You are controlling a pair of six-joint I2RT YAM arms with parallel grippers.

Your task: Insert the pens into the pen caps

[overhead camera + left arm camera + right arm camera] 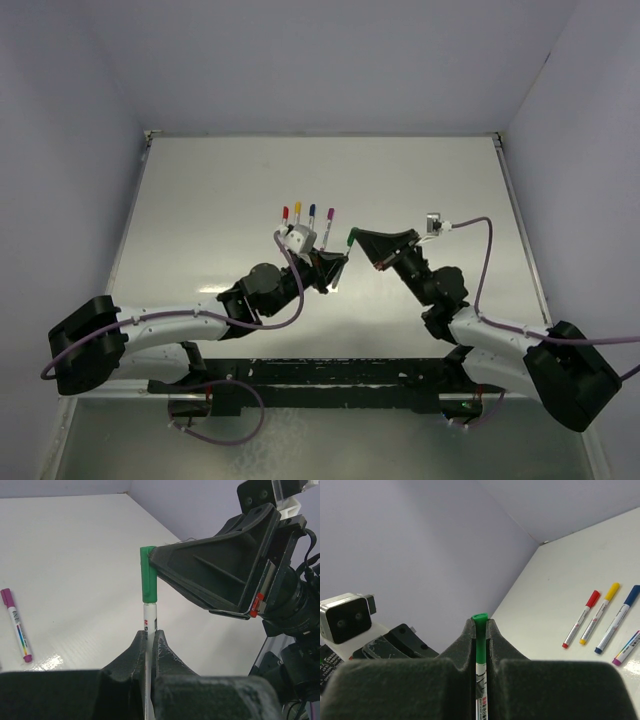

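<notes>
**Last Cap Going On, Held Between Both Grippers**

I had the fifth pen [149,617] pinched in my left gripper [149,640], whose fingers were closed narrow on the pale barrel. The pen stood up out of that grip, raised above the table [200,200] and roughly midway between my two arms. My right gripper [480,630] was clamped just as tightly on the green cap [148,575], with the cap's flat end showing just past the fingertips. From the left wrist view, the cap sat over the pen's tip and in line with the barrel. I could not tell whether it was pushed fully home.

Four other pens lay side by side on the table beyond my grippers: the red pen [580,619], the yellow pen [600,612], the blue pen [618,618] and the purple pen [16,625]. All four looked capped, so I judged this to be the final pairing and the task nearly finished.

The step in hand was the seating push. As I read it, the next move called for driving cap and barrel together straight along their shared axis with both grips firm, because any sideways lean could bend the thin pen or make it slip. After that, one gripper would need to let go so the other could lay the pen beside the row.
</notes>
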